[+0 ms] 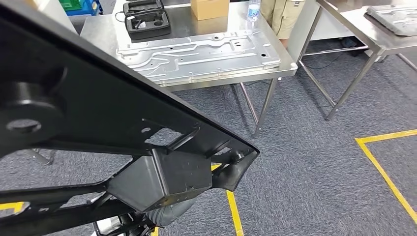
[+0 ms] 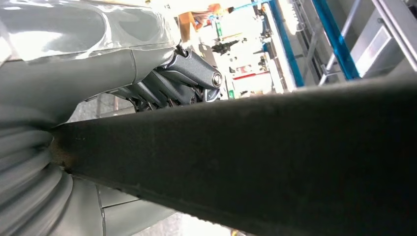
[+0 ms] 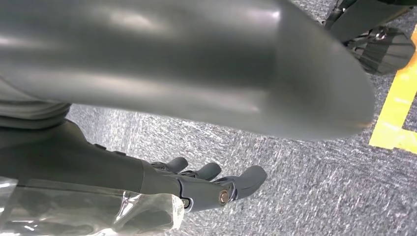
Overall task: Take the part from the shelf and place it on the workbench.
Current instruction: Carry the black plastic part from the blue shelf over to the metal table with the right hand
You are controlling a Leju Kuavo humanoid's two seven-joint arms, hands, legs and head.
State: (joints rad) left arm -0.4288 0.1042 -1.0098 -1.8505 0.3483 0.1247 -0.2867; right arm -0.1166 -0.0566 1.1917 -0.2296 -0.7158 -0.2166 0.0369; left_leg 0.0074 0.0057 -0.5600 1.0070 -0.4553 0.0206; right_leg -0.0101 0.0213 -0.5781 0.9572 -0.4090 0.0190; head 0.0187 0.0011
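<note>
A large black frame-like part (image 1: 98,113) fills the left of the head view, held up close to the camera with its pointed end (image 1: 241,162) toward the right. In the left wrist view a black bar of the part (image 2: 275,152) runs across my left hand (image 2: 182,81), whose thumb and dark fingers close around it. My right hand (image 3: 206,183) is low over the carpet, its fingers stretched out and its thick thumb (image 3: 246,83) apart from them, with nothing between. The steel workbench (image 1: 282,73) stands ahead.
A silver stamped panel (image 1: 196,54), a black case (image 1: 146,19), a cardboard box (image 1: 209,7) and a bottle (image 1: 253,11) lie on the workbench. A person (image 1: 284,17) stands behind it. A second table (image 1: 366,39) is at right. Yellow tape (image 1: 386,169) marks the carpet.
</note>
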